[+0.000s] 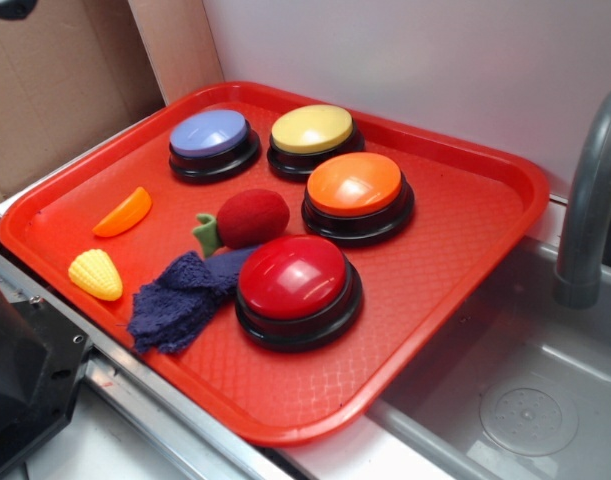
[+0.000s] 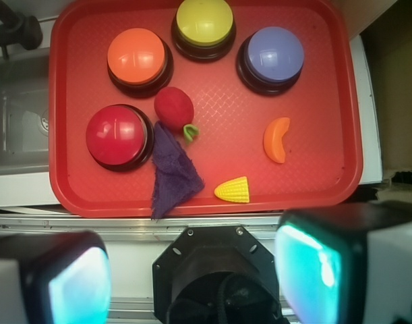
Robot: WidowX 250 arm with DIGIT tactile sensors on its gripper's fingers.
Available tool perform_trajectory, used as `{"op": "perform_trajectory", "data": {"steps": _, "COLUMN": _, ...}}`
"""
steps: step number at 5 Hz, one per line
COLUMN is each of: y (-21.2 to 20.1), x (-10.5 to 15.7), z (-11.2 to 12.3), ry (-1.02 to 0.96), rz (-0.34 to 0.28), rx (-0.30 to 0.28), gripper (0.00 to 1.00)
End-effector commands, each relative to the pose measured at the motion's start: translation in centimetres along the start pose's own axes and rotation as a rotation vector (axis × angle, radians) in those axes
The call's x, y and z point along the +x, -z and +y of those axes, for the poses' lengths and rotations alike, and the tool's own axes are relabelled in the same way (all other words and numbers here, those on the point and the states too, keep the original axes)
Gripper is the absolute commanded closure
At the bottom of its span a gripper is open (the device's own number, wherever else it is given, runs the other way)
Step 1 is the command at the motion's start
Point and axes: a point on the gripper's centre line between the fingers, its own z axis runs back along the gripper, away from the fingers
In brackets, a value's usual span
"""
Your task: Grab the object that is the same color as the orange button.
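Note:
The object, a small glossy orange slice-shaped wedge (image 1: 124, 212) (image 2: 277, 140), lies on the red tray (image 1: 465, 230) (image 2: 327, 135) near its left side in the exterior view. The orange button (image 1: 355, 186) (image 2: 136, 57), domed on a black base, stands toward the tray's back. In the wrist view my gripper (image 2: 199, 277) is open, its two fingers far apart with nothing between them. It hangs high over the black robot base, short of the tray's near rim and well away from the wedge. The exterior view does not show the fingers.
Also on the tray: a red button (image 1: 295, 278), a yellow button (image 1: 312, 130), a purple button (image 1: 211, 135), a red fuzzy ball (image 1: 252, 217), a yellow toy corn (image 1: 95, 273) and a purple cloth (image 1: 180, 298). A sink (image 1: 525, 400) with a grey faucet (image 1: 590, 190) lies right.

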Motion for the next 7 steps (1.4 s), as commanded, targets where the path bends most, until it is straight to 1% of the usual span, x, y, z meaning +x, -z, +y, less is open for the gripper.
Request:
{"op": "perform_trajectory", "data": {"steps": 1, "y": 0.0, "x": 0.0, "z": 0.0, "ry": 0.0, "rz": 0.0, "rx": 0.0, "gripper": 0.0}}
{"op": "perform_trajectory", "data": {"steps": 2, "y": 0.6, "x": 0.4, "z": 1.4, "ry": -0.087, "rz": -0.032, "rx": -0.005, "gripper": 0.0}}
{"op": "perform_trajectory", "data": {"steps": 3, "y": 1.8, "x": 0.5, "z": 3.0, "ry": -0.195, "rz": -0.051, "rx": 0.005, "gripper": 0.0}}
{"op": "perform_trajectory", "data": {"steps": 4, "y": 4.0, "x": 0.5, "z": 4.8, "ry": -0.281, "rz": -0.085, "rx": 0.014, "gripper": 0.0}}
{"op": "perform_trajectory", "data": {"steps": 5, "y": 6.6, "x": 0.9, "z": 6.4, "ry": -0.317, "rz": -0.105, "rx": 0.0, "gripper": 0.0}}
{"op": "perform_trajectory", "data": {"steps": 6, "y": 9.6, "x": 1.9, "z": 7.6, "ry": -0.351, "rz": -0.116, "rx": 0.039, "gripper": 0.0}}
{"op": "perform_trajectory", "data": {"steps": 7, "y": 12.3, "x": 2.5, "z": 8.8, "ry": -0.385, "rz": -0.126, "rx": 0.009, "gripper": 0.0}}
